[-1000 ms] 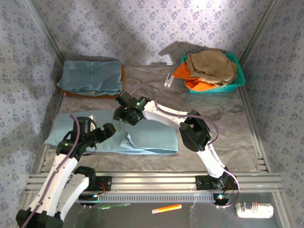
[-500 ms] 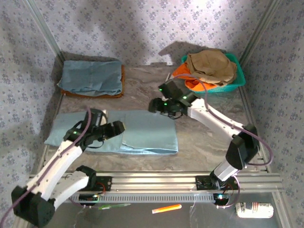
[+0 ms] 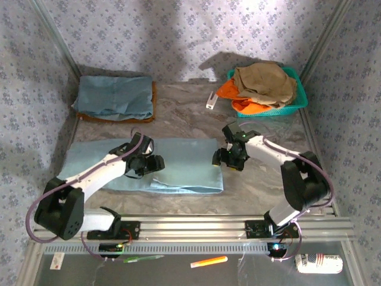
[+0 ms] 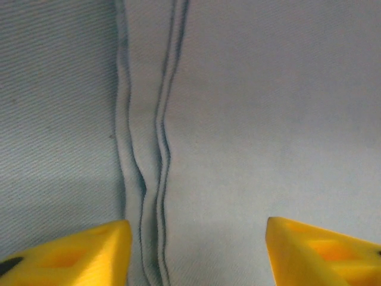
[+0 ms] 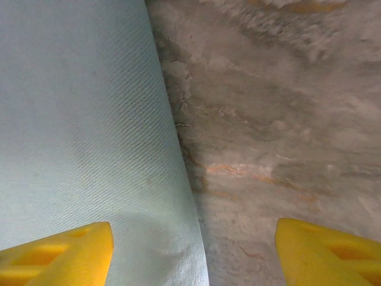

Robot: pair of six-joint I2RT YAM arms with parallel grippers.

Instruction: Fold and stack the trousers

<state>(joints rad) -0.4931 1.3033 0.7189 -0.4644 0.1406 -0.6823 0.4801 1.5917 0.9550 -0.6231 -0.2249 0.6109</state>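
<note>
From overhead I see the trousers (image 3: 184, 164) lying flat in a long folded strip across the near left of the bench (image 3: 262, 128). My left hand (image 3: 153, 164) sits over the middle of the strip, and my right hand (image 3: 228, 158) is at the strip's right end.

The left wrist camera gives me what the overhead cannot: the yellow fingers (image 4: 89, 256) stand apart with nothing pinched between them. The layered edges of the folded cloth run up between them, nearer the left finger. So that hand is open, low over the fabric.

The right wrist camera shows the cloth's straight edge running between its fingers (image 5: 59, 250), one over the trousers and the other over bare bench (open too, holding nothing).

Only the overhead view takes in the far side. A folded blue pile (image 3: 113, 98) lies at the far left. A teal basket (image 3: 300, 98) stands at the far right, holding a tan garment (image 3: 265, 80) and an orange garment (image 3: 229, 89).
</note>
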